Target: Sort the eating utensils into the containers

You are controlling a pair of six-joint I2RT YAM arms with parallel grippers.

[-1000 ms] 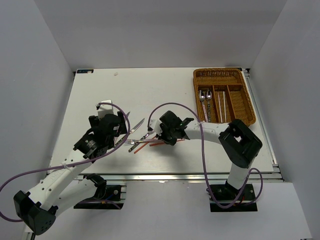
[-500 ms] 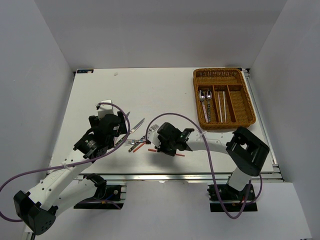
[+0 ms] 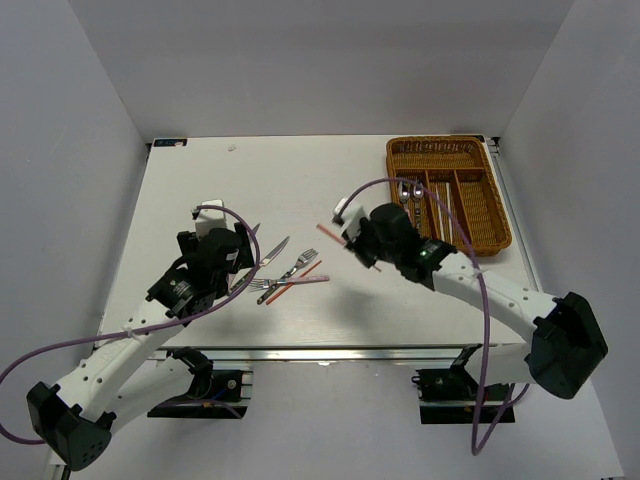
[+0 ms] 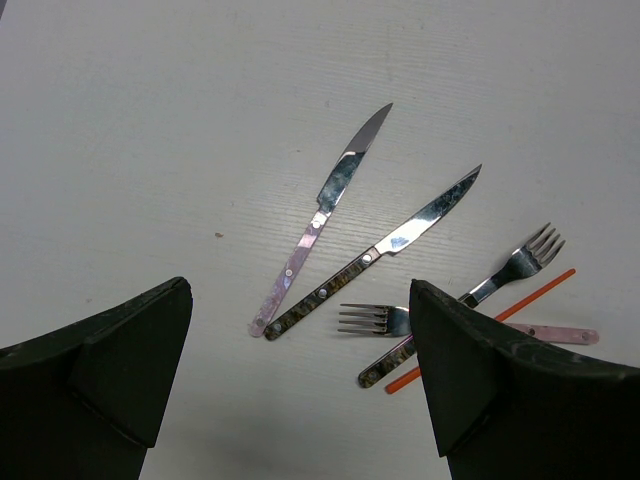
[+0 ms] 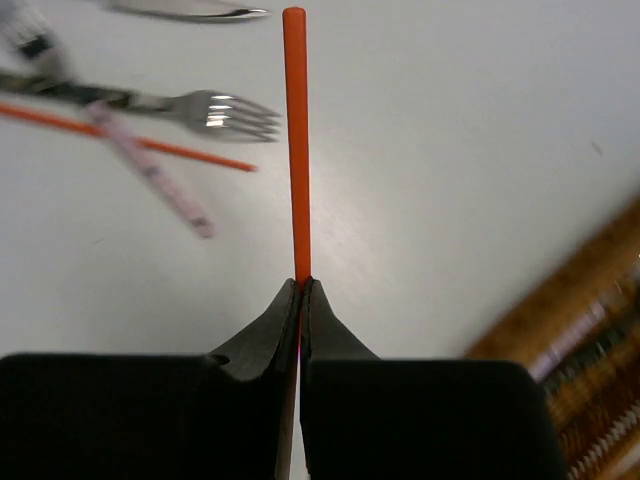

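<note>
Right gripper (image 5: 299,287) was clamped on one red chopstick (image 5: 294,140) mid-frame, left gripper (image 4: 298,300) gaping over the knives (image 4: 338,180); I'd line it lengthwise with a tray (image 3: 500,215) slot upper right before dropping.

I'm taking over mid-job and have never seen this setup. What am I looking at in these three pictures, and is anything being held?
Two white robot arms stand at the near edge of a table. The wide picture looks down from above and behind them. The other two come from a camera on each wrist, with that arm's own black fingers at the bottom. The right gripper is shut on a red chopstick, held off the table. The left gripper is open and holds nothing. It hovers over two knives, two forks and a second red chopstick. The wicker tray at the far right holds spoons and white chopsticks.
</note>
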